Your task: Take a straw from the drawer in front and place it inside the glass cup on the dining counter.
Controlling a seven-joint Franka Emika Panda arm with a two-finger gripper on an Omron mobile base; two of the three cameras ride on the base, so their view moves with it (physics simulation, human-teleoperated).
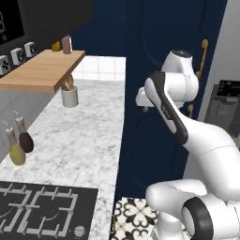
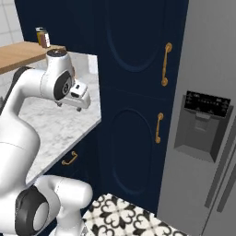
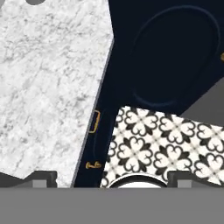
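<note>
1. Far left from where I'm driving: two little oil bottles (image 1: 18, 143) and the black hob (image 1: 42, 206) on the marble counter (image 1: 79, 136), with a white crock of utensils (image 1: 69, 96) further back under a wooden shelf (image 1: 42, 70). That's the cooking side, not the dining one.
2. Middle: the arm is folded up high, with the tool (image 2: 79, 94) hanging over the counter's edge. In the hand view the two finger tips (image 3: 41, 178) sit far apart at the bottom corners, so it's spread wide and carrying nothing.
3. Below the counter edge I can see navy fronts with small gold handles (image 3: 93, 121). All are shut, and I can't tell which one is the drawer I want. No straw or glass cup spotted from here.
4. Right: tall navy cabinet doors (image 2: 133, 115), then the grey fridge (image 2: 207, 129), with patterned floor tiles (image 2: 133, 216) below.
5. My guess on the straw: feather-light, thin, smooth, easy to crush or roll. I'd pinch it gently near the middle, across its length, so it doesn't swing or slip on the way.
</note>
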